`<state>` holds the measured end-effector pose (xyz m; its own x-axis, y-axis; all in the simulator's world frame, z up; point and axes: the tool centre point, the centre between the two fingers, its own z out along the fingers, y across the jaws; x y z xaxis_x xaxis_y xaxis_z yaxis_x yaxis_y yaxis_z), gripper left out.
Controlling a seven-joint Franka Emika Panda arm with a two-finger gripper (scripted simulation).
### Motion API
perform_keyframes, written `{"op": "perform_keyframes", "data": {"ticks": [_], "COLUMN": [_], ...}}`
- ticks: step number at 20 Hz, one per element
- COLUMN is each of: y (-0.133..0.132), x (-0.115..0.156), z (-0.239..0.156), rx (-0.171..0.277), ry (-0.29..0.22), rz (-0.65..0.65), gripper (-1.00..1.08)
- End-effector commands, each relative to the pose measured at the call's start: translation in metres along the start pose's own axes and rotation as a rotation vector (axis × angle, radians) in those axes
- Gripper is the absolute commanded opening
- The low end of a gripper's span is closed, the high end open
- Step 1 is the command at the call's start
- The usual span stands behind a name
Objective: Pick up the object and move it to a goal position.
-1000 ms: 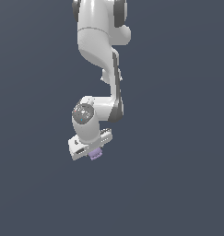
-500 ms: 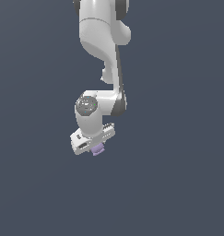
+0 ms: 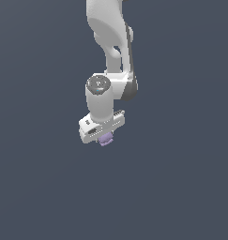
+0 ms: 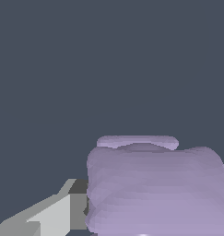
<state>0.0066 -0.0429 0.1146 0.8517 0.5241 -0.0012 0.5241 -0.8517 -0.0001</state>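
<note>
flat slate-grey background fills the exterior view, with no surface or goal marker showing. near the frame's centre the arm (image 3: 110, 51) hangs down from the top edge; its hand (image 3: 102, 132) points downward, with the lilac object (image 3: 105, 139) peeking out just beneath it.

wrist view: the object (image 4: 155, 186) fills the lower right, one finger (image 4: 58, 214) touching its side, so the hand looks closed on it.

judged step: carrying. next, keep the grip firm and travel to the goal.
</note>
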Motion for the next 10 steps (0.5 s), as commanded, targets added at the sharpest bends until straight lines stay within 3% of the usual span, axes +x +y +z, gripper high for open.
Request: {"op": "perform_keyframes", "data": {"ticks": [1, 10], "y": [-0.016, -0.065], "x": [-0.005, -0.019], "z": [-0.018, -0.076], "rx": [-0.001, -0.002], "ry": [0.000, 0.000], "rz": [0.000, 0.000], "gripper": [-1.00, -1.00]}}
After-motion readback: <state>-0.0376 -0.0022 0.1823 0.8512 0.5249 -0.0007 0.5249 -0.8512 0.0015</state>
